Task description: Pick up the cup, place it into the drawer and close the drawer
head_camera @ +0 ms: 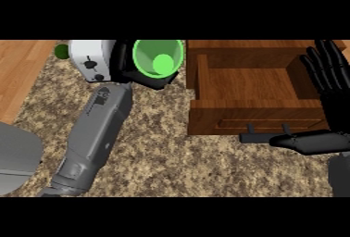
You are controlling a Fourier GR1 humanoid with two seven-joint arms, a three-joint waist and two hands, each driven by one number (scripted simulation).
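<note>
Green cup [159, 58] is held in the left hand [126, 65], black fingers curled round its side; the cup is tipped so its open mouth and pale green inside are seen from above. It's kept above the speckled counter [171, 152], just left of the wooden drawer [256, 85] and not yet over it. Drawer is pulled open w/ its box shown bare inside; its dark handle [263, 137] is seen on the front panel, at the near side. Left forearm [96, 139] is stretched up from the lower left. Right hand [328, 78] is shown at the right edge, fingers straight and spread over the drawer's right wall, thumb laid near the handle, nothing gripped. A white toaster [92, 58] is set just left of the cup, w/ a small green object [61, 51] partly hidden behind it. A grey shape [17, 157] is seen at the left edge.
</note>
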